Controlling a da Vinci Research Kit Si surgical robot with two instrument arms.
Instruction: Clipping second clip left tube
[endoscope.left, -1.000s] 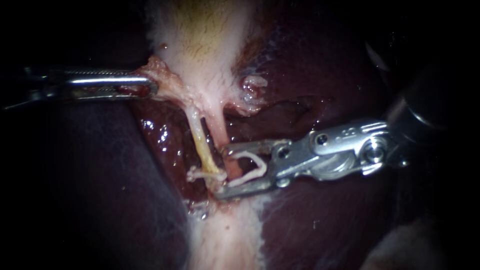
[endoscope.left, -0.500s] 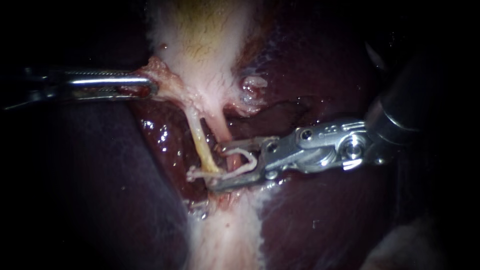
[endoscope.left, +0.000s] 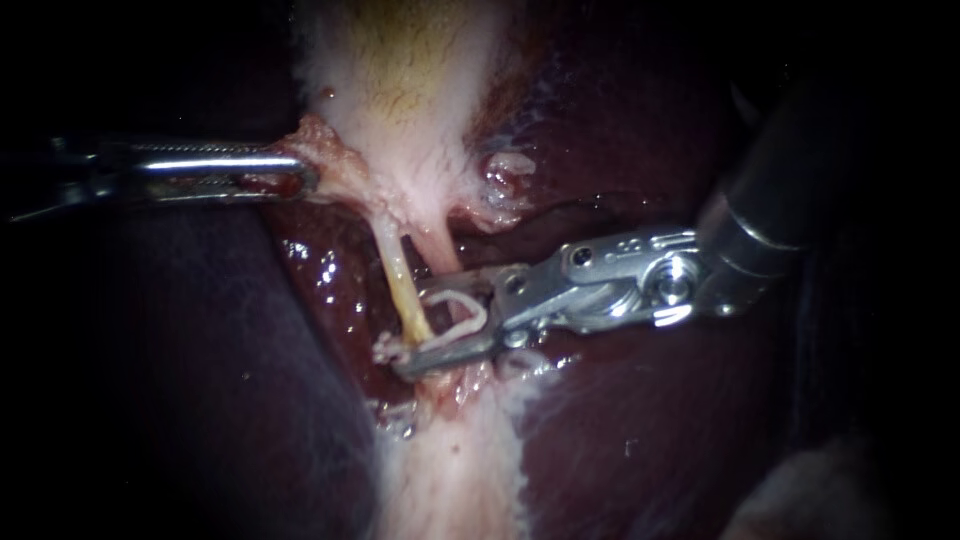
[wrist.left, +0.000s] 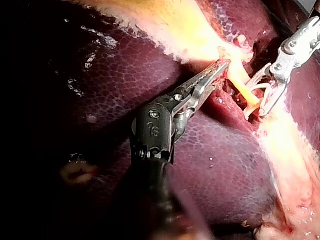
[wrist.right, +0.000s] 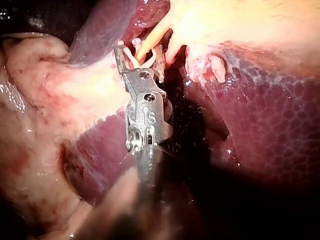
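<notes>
Over the last second my right instrument has slid leftward across the liver, and its jaws, standing apart around an unsqueezed white clip that they carry, now straddle the lower end of the yellowish left tube instead of stopping short of it. I judge the clip is about in place to be closed. My left instrument has not moved; its jaws stay clenched on pale tissue at the foot of the gallbladder, holding the tube taut. Room is tight: the pinker right tube runs just beside and passes behind the upper jaw, and an earlier clip sits just beside the lower jaw's tip. The liver is wet and glossy
</notes>
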